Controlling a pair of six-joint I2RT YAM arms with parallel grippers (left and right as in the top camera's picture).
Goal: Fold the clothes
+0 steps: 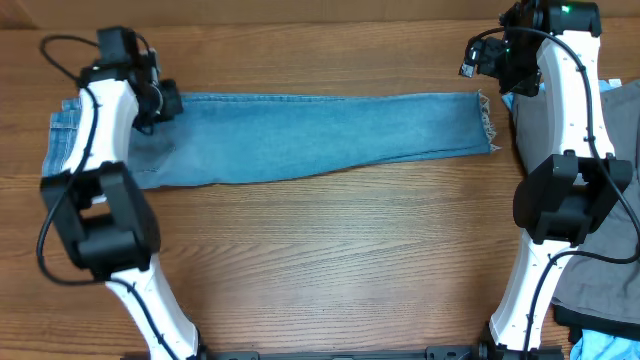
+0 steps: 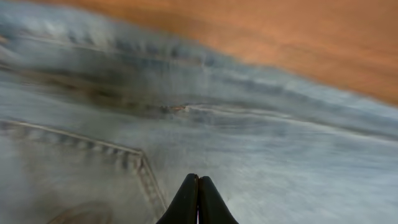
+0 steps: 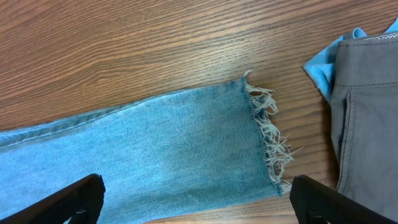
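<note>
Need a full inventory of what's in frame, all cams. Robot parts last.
jeans: 1, faded light blue, flat along the table's far half, waist at the left, frayed hem at the right
grey trousers: 1, grey, right edge of the table, beside the hem but apart from it
blue garment: 1, bright blue, showing past the grey trousers' edge
table: 1, brown wood grain, under everything
left arm: 1, white and black, left side
right arm: 1, white and black, right side
left gripper: 1, black, shut, over the jeans' waist end by a pocket seam
right gripper: 1, black, open, above the frayed hem
</note>
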